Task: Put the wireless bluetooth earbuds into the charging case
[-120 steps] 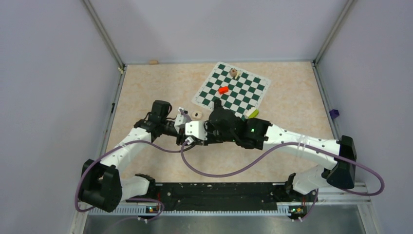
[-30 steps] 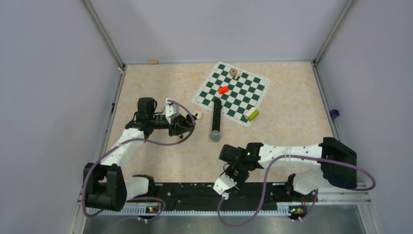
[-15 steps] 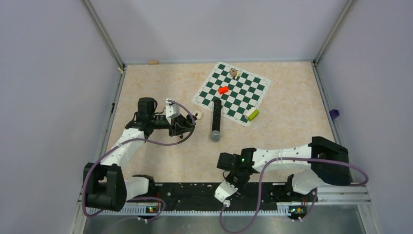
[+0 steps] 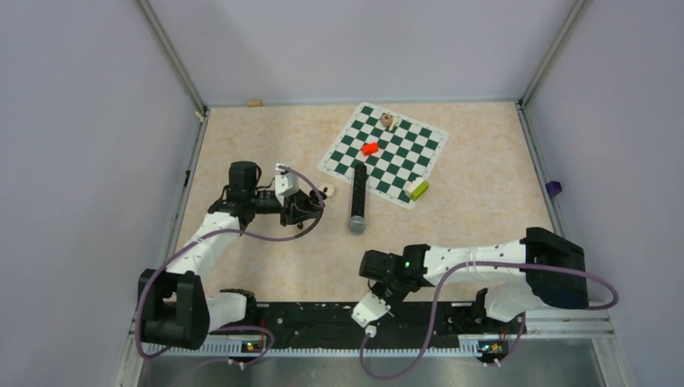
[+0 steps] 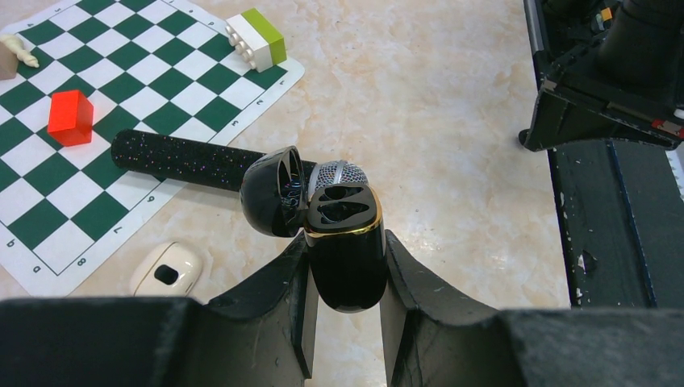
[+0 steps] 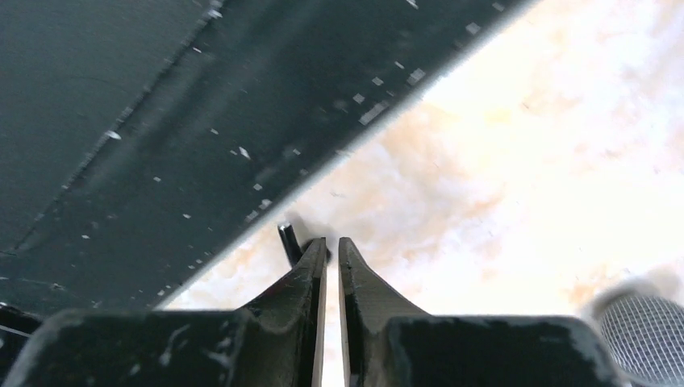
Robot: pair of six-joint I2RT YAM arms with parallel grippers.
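Observation:
My left gripper [image 5: 345, 242] is shut on a glossy black charging case [image 5: 343, 266] with a gold rim. It holds the case upright above the table with the lid [image 5: 270, 193] swung open, and both slots look dark and empty. In the top view this gripper [image 4: 310, 205] is left of centre. My right gripper [image 6: 332, 242] is low at the table's near edge [image 4: 379, 294]. Its jaws are almost together with nothing between them. A small black stem-shaped piece [image 6: 289, 240], seemingly a black earbud, lies just outside its left fingertip. No off-white buds show clearly.
A black microphone [image 4: 356, 197] with a mesh head [image 6: 641, 326] lies beside the chessboard mat [image 4: 383, 153]. On the mat are a red piece [image 4: 369, 148], a yellow-green block [image 4: 417, 189] and a small brown piece [image 4: 388, 121]. A white case [image 5: 165, 270] lies nearby. The black rail [image 6: 121, 121] borders the near edge.
Four seconds ago both grippers met over the case at centre. The right arm has since swung back to the near edge and shifted slightly there. The left gripper still holds the case.

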